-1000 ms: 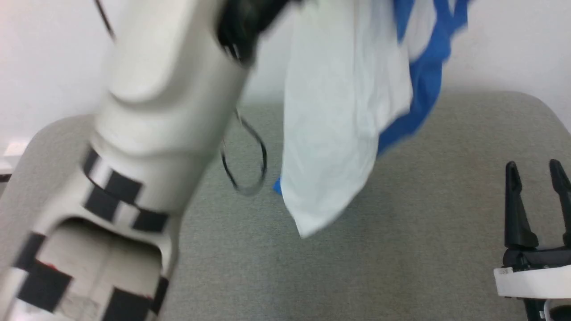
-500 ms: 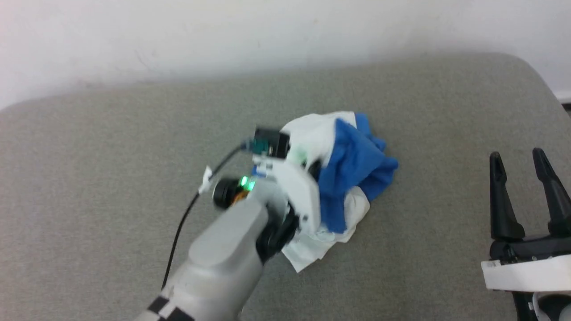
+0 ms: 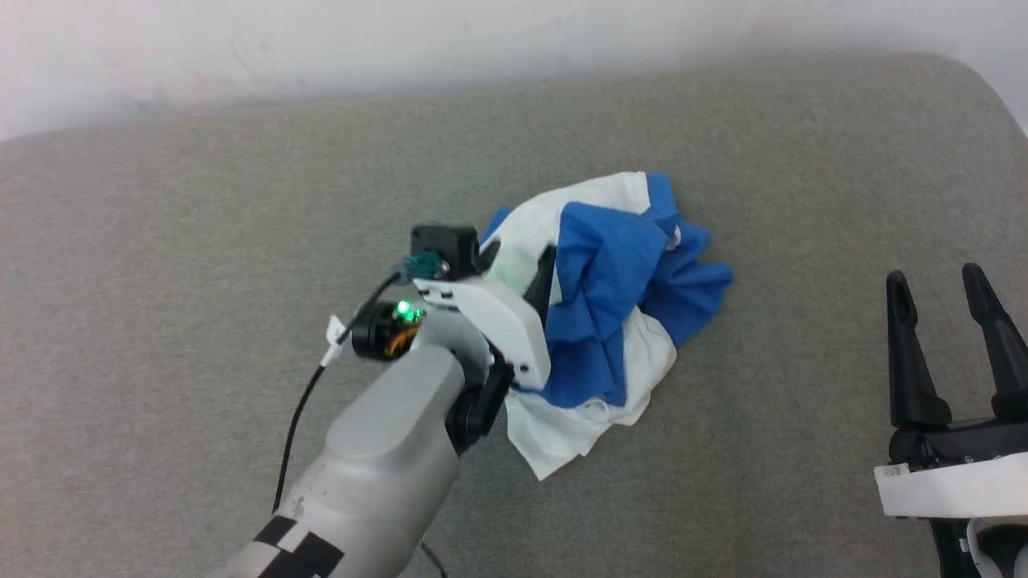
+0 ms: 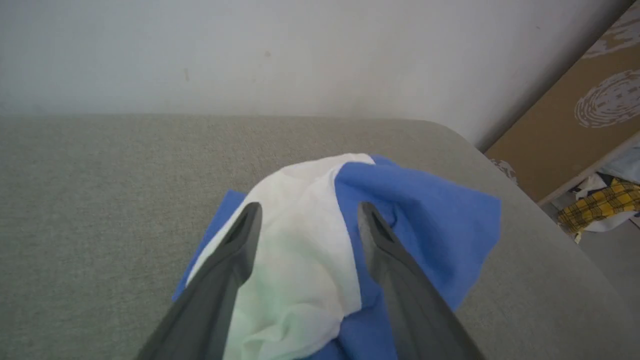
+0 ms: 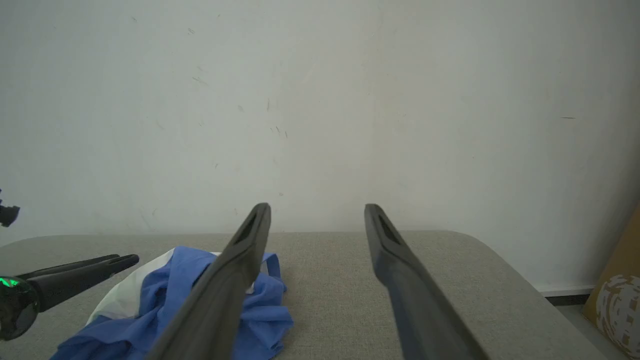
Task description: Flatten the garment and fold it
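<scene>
You're on flattening: your left gripper (image 4: pixel 307 220) hangs spread over the crumpled garment (image 3: pixel 610 321), right gripper (image 3: pixel 936 277) spread, well right. Next likely needs a pinched edge.

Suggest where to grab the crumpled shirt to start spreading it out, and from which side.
Probably the white corner poking out at the near edge of the garment: it lies flat on the grey surface, clear of the bunched blue folds. Come in from the robot's own side, jaws low over that tip.
</scene>
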